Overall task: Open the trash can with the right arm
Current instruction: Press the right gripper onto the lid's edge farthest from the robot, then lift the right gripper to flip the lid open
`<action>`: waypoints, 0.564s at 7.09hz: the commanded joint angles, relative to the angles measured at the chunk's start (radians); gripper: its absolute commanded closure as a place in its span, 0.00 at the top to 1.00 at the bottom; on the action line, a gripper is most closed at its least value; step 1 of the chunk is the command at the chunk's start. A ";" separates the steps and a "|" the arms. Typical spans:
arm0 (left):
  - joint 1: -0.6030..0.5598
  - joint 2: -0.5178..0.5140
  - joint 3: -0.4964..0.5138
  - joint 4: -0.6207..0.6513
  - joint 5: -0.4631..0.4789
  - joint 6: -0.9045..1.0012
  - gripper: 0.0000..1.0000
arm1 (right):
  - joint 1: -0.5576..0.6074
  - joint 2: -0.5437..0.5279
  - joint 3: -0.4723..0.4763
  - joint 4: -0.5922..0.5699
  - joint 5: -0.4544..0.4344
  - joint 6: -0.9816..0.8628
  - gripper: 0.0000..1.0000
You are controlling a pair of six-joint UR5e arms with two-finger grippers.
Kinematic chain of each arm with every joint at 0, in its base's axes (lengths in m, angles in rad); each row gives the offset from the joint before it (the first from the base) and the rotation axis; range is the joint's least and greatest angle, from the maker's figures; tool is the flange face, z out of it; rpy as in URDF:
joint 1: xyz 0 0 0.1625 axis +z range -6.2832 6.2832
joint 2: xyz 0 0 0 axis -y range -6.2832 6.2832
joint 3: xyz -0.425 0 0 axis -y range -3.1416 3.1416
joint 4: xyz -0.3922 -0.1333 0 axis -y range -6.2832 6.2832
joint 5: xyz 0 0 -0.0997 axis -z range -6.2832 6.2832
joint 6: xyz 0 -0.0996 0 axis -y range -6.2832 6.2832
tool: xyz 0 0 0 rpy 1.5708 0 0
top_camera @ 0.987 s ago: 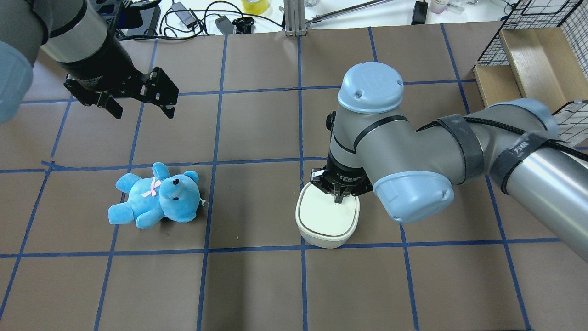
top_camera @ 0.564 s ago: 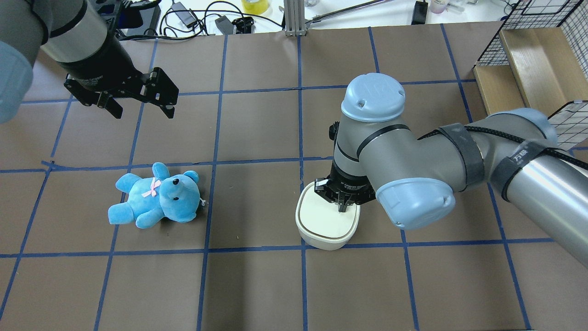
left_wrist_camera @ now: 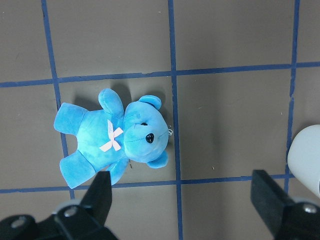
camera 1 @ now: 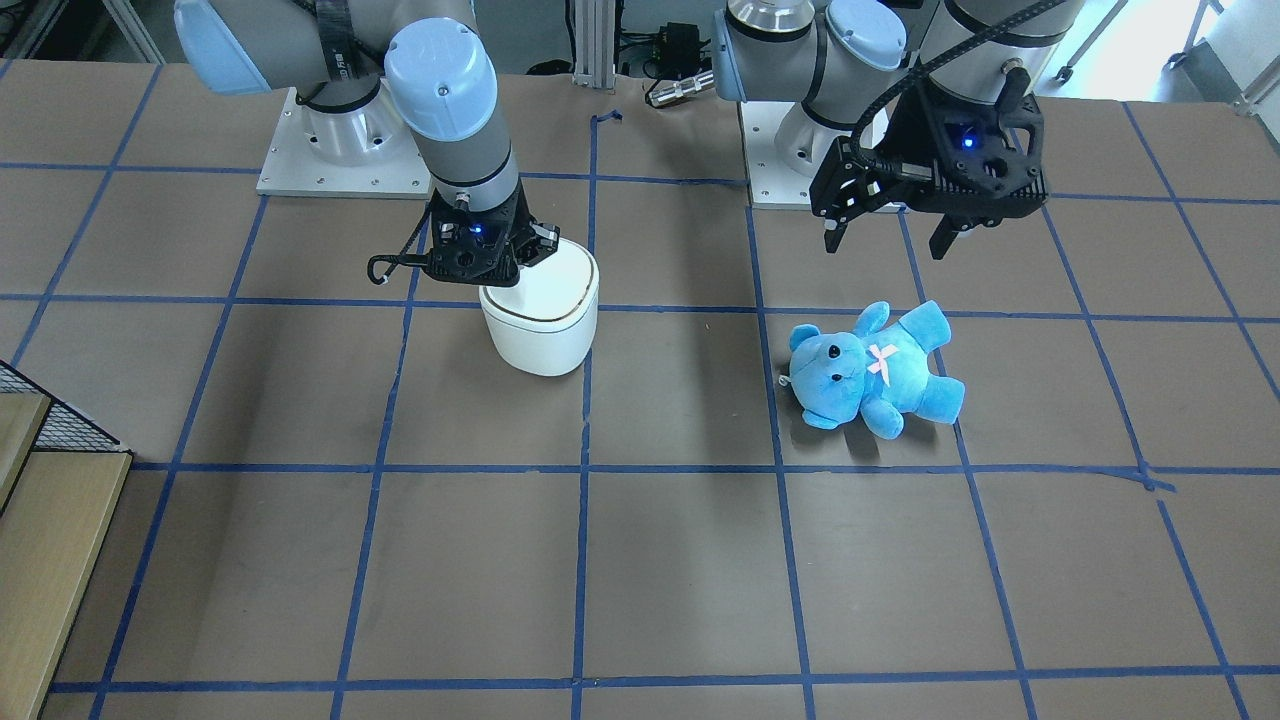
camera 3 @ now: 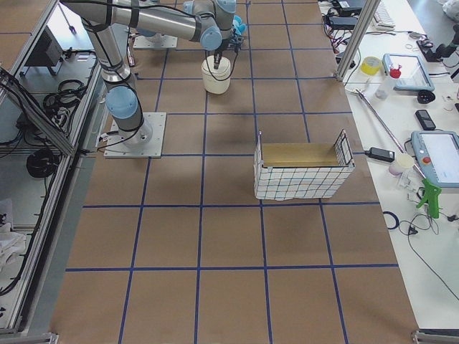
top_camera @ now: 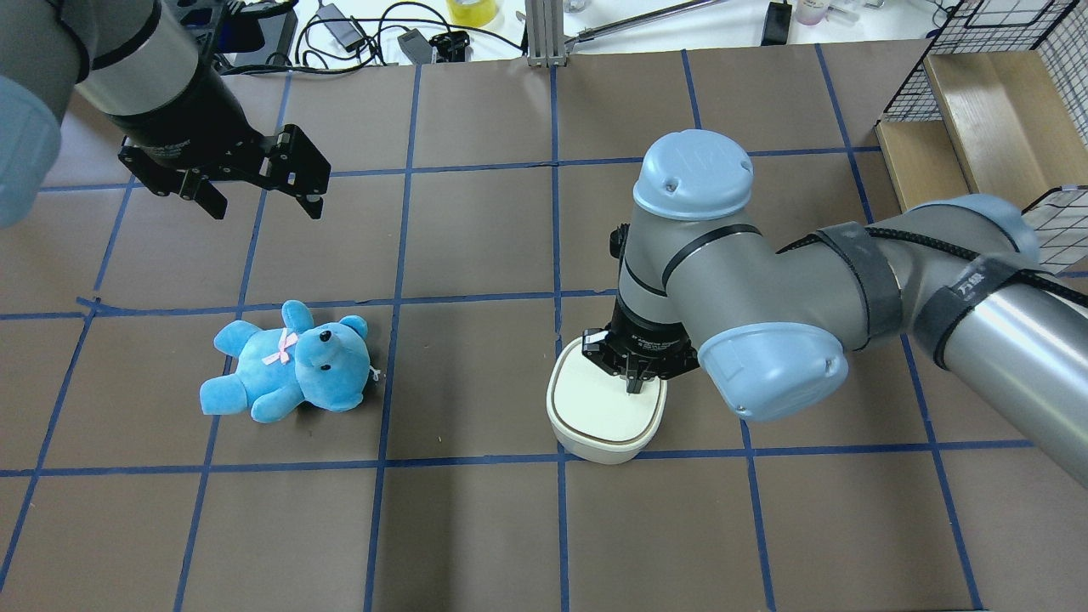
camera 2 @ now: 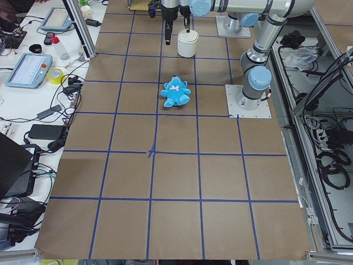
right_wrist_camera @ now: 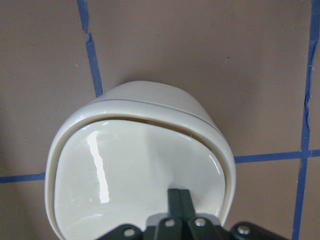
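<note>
The white trash can (top_camera: 595, 421) stands right of the table's middle, its flat lid down with a thin dark line along the rim. It also shows in the front view (camera 1: 545, 325) and the right wrist view (right_wrist_camera: 125, 175). My right gripper (top_camera: 632, 388) points straight down, its fingers shut together, with the tips touching the lid near its right rear edge (right_wrist_camera: 178, 197). My left gripper (top_camera: 255, 200) is open and empty, high above the table at the far left, beyond the blue teddy bear (top_camera: 289, 365). In the left wrist view the left gripper (left_wrist_camera: 185, 200) hangs over the bear (left_wrist_camera: 115, 140).
A wire-mesh basket with a wooden box (top_camera: 986, 110) stands at the far right corner. Cables and small devices (top_camera: 382, 34) lie beyond the table's far edge. Blue tape lines grid the brown tabletop (top_camera: 476, 527).
My right gripper has shifted a little along the lid toward the robot's side and sits lower on it. The left arm and the bear have not moved.
</note>
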 commanded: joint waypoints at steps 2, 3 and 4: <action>0.000 0.000 0.000 0.000 0.000 0.000 1.00 | 0.000 -0.001 -0.210 0.262 -0.001 0.000 0.00; 0.000 0.000 0.000 0.000 0.000 0.000 1.00 | -0.002 0.001 -0.258 0.300 -0.010 -0.002 0.00; 0.000 0.000 0.000 0.000 0.000 0.000 1.00 | -0.009 0.002 -0.299 0.324 -0.029 -0.023 0.00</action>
